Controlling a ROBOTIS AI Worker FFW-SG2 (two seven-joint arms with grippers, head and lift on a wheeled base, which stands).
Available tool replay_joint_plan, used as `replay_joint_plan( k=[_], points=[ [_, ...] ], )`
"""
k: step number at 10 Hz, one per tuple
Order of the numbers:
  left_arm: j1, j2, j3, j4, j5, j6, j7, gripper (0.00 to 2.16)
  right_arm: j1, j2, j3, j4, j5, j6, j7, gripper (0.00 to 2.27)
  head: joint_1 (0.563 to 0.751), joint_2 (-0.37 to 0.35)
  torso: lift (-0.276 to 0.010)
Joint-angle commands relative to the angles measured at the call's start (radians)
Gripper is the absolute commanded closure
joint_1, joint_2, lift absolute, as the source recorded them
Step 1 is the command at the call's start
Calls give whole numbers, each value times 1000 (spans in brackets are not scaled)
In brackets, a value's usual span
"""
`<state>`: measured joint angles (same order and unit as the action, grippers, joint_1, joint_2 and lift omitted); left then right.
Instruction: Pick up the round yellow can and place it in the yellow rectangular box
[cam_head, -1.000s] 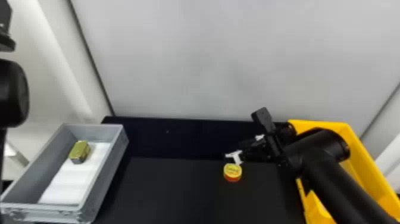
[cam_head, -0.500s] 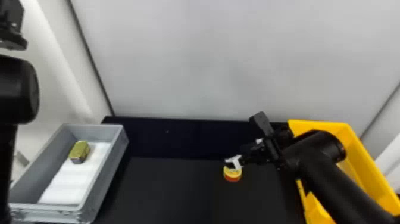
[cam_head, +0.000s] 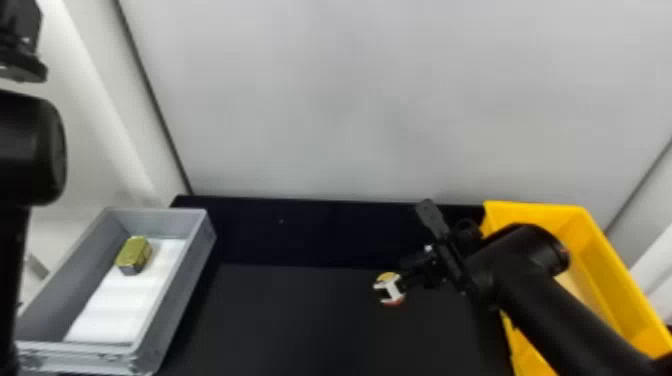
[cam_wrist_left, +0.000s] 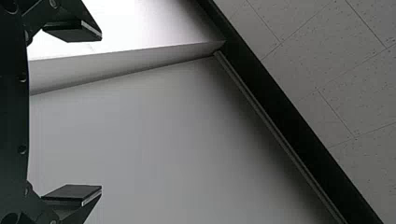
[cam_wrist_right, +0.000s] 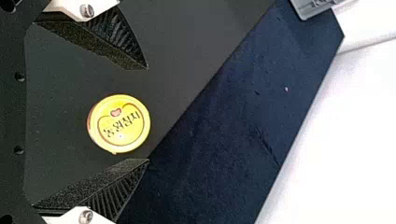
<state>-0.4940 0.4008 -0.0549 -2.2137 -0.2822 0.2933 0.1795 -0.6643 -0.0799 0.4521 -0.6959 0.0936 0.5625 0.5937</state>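
My right gripper (cam_head: 395, 287) is over the round yellow can (cam_head: 388, 276) on the black table, hiding part of it in the head view. In the right wrist view the can (cam_wrist_right: 119, 123) lies between the spread fingers of the right gripper (cam_wrist_right: 148, 114), nearer the lower one, with a gap to the upper one. The yellow rectangular box (cam_head: 595, 250) stands at the right, partly behind the right arm. At the far left, my left gripper (cam_head: 22, 62) is raised; its fingers stand apart with nothing between them in the left wrist view, where the gripper (cam_wrist_left: 101, 114) faces a pale wall.
A grey crate (cam_head: 172, 300) stands on the left, holding a small gold-coloured tin (cam_head: 134, 254) on a white sheet (cam_head: 120, 310). The black table (cam_head: 300, 320) stretches between crate and yellow box. A pale wall (cam_head: 375, 100) rises behind.
The right gripper has come down and slightly nearer over the can, covering more of it. The left arm has shifted further into the head view, toward the right. The can has stayed in place.
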Motion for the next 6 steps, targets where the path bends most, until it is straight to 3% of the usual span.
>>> replay_joint_plan(
  k=[1,4,6],
  points=[
    [8,9,7,-9,0,6,0,125,-29,-31,111,-20,-15,90,29,68,663,54,-10],
    [11,11,7,-14,2,12,-2,127,-58,-70,160,-22,6,104,79,70,663,54,-10],
    [9,9,6,-14,2,12,-2,127,-58,-74,162,-17,9,84,80,75,663,54,-10]
  ],
)
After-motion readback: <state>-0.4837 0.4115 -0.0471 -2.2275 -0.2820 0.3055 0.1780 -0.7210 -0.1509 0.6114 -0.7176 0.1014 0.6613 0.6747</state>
